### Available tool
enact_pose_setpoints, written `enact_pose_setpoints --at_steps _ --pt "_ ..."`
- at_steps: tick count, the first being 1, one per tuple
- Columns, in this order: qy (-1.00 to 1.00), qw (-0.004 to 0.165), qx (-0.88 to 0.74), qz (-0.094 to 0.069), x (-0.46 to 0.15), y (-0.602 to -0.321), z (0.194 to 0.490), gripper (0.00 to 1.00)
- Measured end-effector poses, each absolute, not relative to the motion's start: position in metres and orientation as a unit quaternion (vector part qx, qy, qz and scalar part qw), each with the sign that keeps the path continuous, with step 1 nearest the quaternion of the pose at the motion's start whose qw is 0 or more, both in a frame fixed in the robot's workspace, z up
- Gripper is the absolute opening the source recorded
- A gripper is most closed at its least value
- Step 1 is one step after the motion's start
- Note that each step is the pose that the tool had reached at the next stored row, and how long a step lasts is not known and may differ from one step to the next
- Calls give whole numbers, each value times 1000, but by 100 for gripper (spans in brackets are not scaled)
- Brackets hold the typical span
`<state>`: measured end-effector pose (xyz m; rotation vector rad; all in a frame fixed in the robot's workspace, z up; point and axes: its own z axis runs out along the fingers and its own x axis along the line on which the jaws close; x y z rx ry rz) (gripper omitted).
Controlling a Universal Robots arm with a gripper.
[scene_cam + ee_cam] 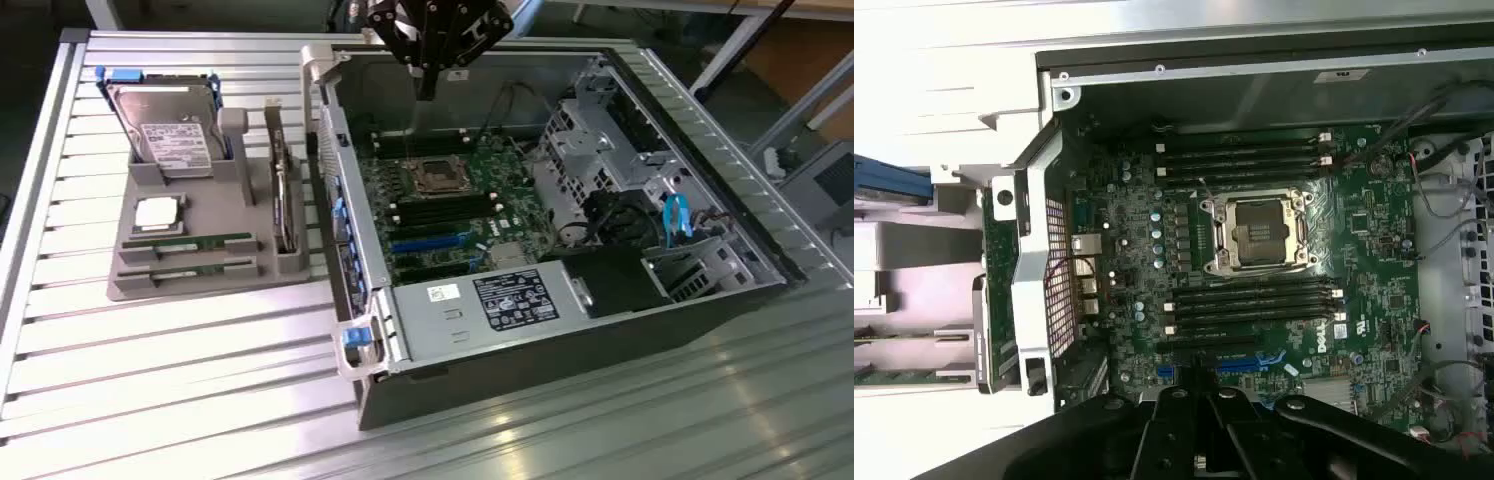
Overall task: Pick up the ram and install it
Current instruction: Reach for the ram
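While the black pincer (427, 88) hung, fingers together, above the open grey computer case (534, 385), a slim green ram stick (200, 242) lay in the grey plastic tray (134, 290) on the ribbed metal worktop (200, 400).

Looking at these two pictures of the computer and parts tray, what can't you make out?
Exterior view: the gripper is cut off above by the picture's top edge.
Exterior view: the ram sits sunk in the tray, whose slot hides its lower edge.
Exterior view: the power supply label has print too small to read.
Wrist view: the gripper covers part of the motherboard.
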<state>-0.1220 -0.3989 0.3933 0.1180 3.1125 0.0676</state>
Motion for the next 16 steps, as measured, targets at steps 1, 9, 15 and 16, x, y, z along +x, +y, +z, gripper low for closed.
enact_pose_setpoints --at_steps 1,9,15,16 --pt "999 13 38 22 -122 -399 393 9" --pt "999 13 38 22 -131 -399 393 9" --pt "999 13 38 22 -168 -399 393 9" --pt "999 13 38 22 -174 -399 393 9"
